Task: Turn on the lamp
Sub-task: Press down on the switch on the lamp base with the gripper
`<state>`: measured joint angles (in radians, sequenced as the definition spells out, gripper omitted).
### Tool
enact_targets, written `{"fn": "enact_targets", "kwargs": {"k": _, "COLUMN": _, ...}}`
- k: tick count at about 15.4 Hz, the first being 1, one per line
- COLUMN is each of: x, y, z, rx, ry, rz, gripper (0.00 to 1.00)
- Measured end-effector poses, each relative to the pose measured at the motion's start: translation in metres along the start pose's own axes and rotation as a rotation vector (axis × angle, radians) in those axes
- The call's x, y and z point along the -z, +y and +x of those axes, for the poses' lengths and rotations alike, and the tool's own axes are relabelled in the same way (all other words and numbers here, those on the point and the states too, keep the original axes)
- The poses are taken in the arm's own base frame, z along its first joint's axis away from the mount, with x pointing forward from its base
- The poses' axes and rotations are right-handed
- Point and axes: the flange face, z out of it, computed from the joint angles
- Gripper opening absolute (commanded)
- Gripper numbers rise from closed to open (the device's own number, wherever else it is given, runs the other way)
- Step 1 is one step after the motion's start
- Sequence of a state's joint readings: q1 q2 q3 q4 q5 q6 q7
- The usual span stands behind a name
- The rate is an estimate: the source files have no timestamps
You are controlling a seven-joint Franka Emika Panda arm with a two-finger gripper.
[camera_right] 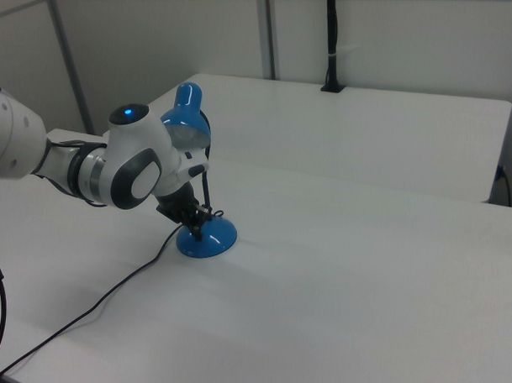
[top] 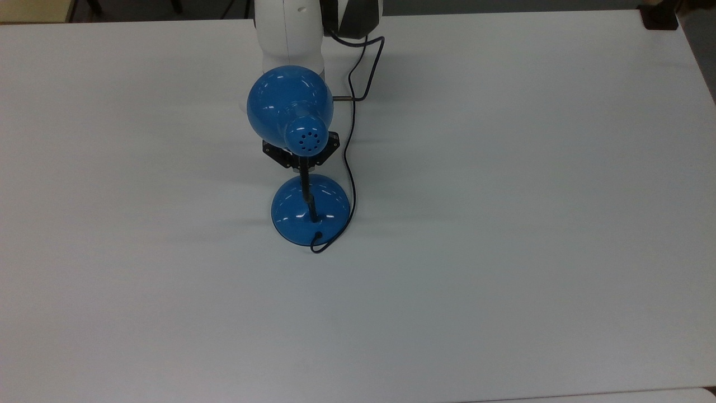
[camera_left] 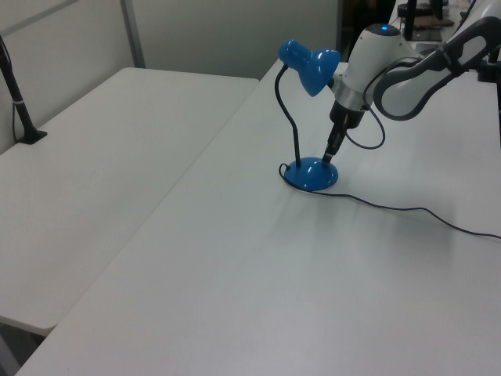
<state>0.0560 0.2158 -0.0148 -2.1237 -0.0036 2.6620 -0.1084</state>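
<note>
The desk [top: 503, 280] is a broad, smooth, matte white slab with squared edges. Its near half, as the top view shows it, is bare. The lamp [top: 309, 208] stands around the middle of the desk's width, somewhat nearer the far edge than the near one in the top view. Its base [camera_left: 313, 173] is a low, round, glossy blue dome sitting flat on the surface. A thin black neck [camera_left: 291, 117] rises from the base's near rim and curves over to a glossy blue domed shade [top: 288, 103], whose small rounded cap [top: 305, 138] is pierced by a ring of vent holes. The shade hangs above the desk, beyond the base toward the far edge.

A thin black cord [top: 351, 162] loops out of the base's near rim, runs past the base on the top view's right and trails away toward the far edge; in the left view it snakes across the desk to the left view's right edge.

The gripper [camera_left: 327, 157], black and slender, points steeply down with its tip at the far upper side of the base, touching it or just above it. Its fingers are closed. Behind it the arm [camera_right: 135, 166] is smooth, rounded white plastic with dark grey joint panels, reaching in from the far edge.

A second white table [camera_left: 102, 157] adjoins the desk along the left view's left.
</note>
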Motion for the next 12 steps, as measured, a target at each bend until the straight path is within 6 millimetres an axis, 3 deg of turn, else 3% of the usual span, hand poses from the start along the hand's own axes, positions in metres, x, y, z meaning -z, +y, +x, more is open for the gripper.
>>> {"fn": "enact_targets", "kwargs": {"k": 12, "x": -0.0082, "y": -0.0034, "z": 0.0083, "rx": -0.005, "ry": 0.018, "rz": 0.002, "gripper": 0.00}}
